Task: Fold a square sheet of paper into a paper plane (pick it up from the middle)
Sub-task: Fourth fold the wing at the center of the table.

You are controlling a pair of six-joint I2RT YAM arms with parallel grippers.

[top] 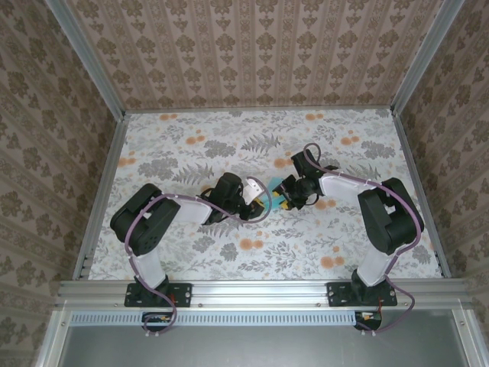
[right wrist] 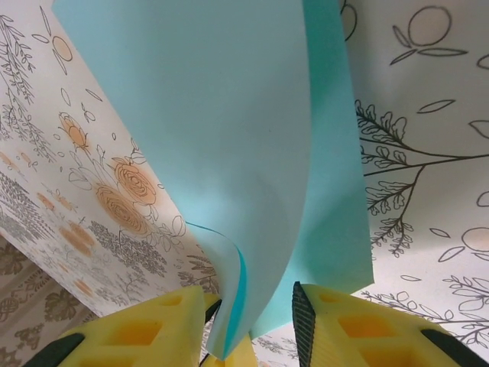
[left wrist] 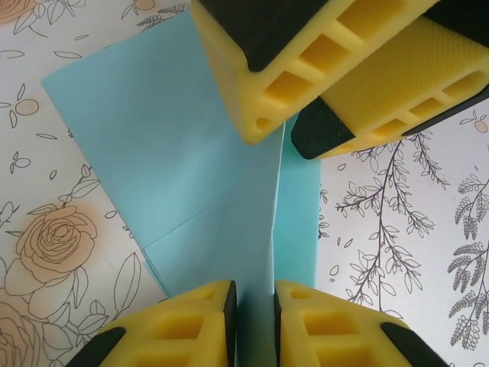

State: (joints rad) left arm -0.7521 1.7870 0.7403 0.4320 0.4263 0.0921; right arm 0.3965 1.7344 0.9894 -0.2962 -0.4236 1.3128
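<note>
In the overhead view the two arms meet at the centre of the frame over the floral desk (top: pixel 191 138). The turquoise sheet of paper (top: pixel 269 191) lies between the two tool heads. The left tool (top: pixel 258 205) comes at it from the lower left and the right tool (top: pixel 283 197) from the right, and the two are almost touching.

From the left wrist, the sheet of paper (left wrist: pixel 176 153) spreads across the upper left and centre of the frame. A straight crease runs down the middle of it, and a narrower flap lies to the right of that crease. The left tool (left wrist: pixel 254 290) sits at the bottom edge, its yellow fingers (left wrist: pixel 191 329) drawn close together and loosely around the strip of paper that passes between them. The right tool (left wrist: pixel 286 130) reaches in from the upper right, its tips over the top of the crease.

From the right wrist, the sheet of paper (right wrist: pixel 229 115) rises in a curve from the bottom centre to the top of the frame, lifted off the desk (right wrist: pixel 428 153). The right tool (right wrist: pixel 248 294) is released. The paper's lower edge lies against the left finger (right wrist: pixel 153 329), and a clear gap separates it from the black pad of the other finger.
</note>
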